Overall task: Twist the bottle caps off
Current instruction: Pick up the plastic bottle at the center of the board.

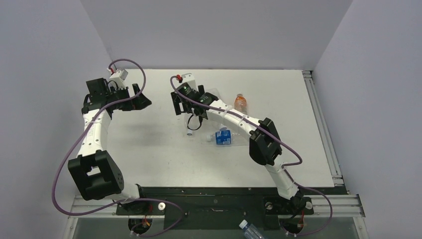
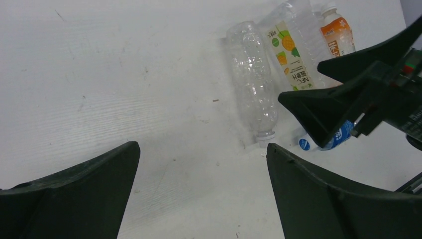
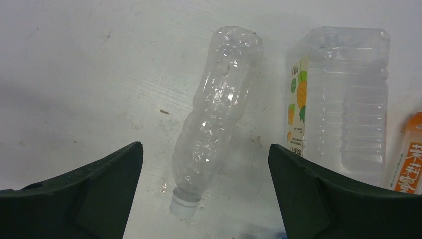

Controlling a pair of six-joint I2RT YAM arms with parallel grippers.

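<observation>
Approach step, both open: right end effector (image 3: 205,147) above the clear bottle (image 3: 214,114), left end effector (image 2: 203,145) nearby. Next move likely needs one holding the bottle, the other gripping its cap (image 3: 184,205).

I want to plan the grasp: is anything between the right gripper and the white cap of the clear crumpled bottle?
Nothing visible does. The right gripper hangs open above the lying clear bottle, and the white cap on that bottle is uncovered.

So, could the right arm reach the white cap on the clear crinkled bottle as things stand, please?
Probably yes: its hand hangs open over that bottle and the cap lies uncovered between its fingers.
</observation>
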